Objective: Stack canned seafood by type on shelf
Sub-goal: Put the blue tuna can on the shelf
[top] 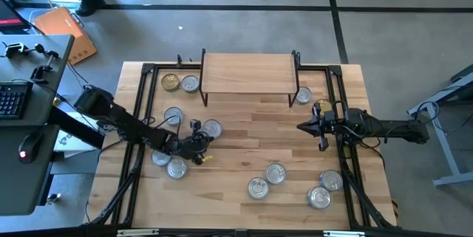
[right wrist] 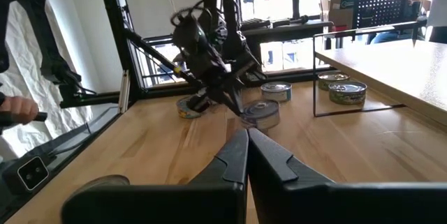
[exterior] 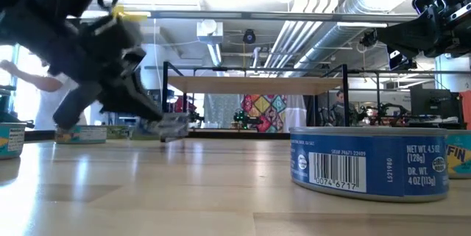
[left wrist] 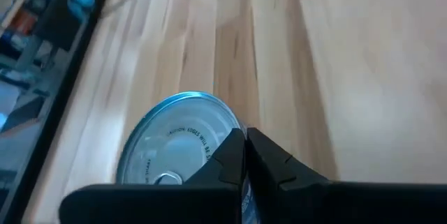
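The shelf (top: pixel 247 73) is a light-wood board on black legs at the table's far side, with nothing on top. Silver-lidded cans lie about the table. My left gripper (top: pixel 202 141) is shut and low over the left half. Its tips are at a blue-sided can (top: pixel 211 128), touching it, though I cannot tell whether they hold it or whether it is off the table (left wrist: pixel 178 147). My right gripper (top: pixel 301 127) is shut and hovers above the table right of centre, pointing left (right wrist: pixel 246 135). A gold-lidded can (top: pixel 171 82) and a silver one (top: pixel 191 83) sit by the shelf's left legs. My left gripper's shut fingertips (left wrist: pixel 237 144) slant down from the near-left over the lid edge (left wrist: pixel 216 130) of the blue-sided can. They touch it. I cannot tell whether they hold it, or whether the can is off the table.
Three more cans (top: pixel 173 115) lie around the left arm, (top: pixel 161 157), (top: pixel 176 168). Several sit at the near right (top: pixel 275 173), (top: pixel 319 197), and one by the shelf's right leg (top: pixel 302 95). Black frame rails (top: pixel 140 119) run along both table sides. A desk with a keyboard (top: pixel 11 98) stands to the left.
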`<action>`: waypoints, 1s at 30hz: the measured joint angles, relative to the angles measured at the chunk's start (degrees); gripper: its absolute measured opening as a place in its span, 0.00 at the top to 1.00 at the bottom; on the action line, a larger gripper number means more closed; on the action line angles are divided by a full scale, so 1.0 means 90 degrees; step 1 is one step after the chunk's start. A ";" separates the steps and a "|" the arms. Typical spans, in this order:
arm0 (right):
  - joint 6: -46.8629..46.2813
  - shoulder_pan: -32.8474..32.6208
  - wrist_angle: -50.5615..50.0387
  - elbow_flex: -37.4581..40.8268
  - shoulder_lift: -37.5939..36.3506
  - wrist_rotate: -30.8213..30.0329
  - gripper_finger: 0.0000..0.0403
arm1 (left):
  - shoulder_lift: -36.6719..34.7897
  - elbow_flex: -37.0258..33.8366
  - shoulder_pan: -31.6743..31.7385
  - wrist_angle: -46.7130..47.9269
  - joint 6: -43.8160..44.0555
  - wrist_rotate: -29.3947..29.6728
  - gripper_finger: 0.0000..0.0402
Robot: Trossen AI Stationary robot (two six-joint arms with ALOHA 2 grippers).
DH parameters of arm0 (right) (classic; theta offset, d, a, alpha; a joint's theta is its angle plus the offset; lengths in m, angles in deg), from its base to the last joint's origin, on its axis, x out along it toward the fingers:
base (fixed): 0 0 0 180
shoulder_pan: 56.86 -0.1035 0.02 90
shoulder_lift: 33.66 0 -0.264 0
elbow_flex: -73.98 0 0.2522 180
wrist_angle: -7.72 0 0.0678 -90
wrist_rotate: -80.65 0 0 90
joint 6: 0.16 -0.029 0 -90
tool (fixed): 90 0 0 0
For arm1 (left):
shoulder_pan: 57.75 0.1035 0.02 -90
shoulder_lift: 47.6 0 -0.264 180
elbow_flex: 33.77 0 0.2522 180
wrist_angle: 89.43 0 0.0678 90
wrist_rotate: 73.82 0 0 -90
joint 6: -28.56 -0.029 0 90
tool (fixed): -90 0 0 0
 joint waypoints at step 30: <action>0.0007 -0.0001 -0.0002 0.0000 -0.0002 0.0001 1.00 | -0.1169 0.3320 0.4023 0.2763 -0.3192 -0.3183 1.00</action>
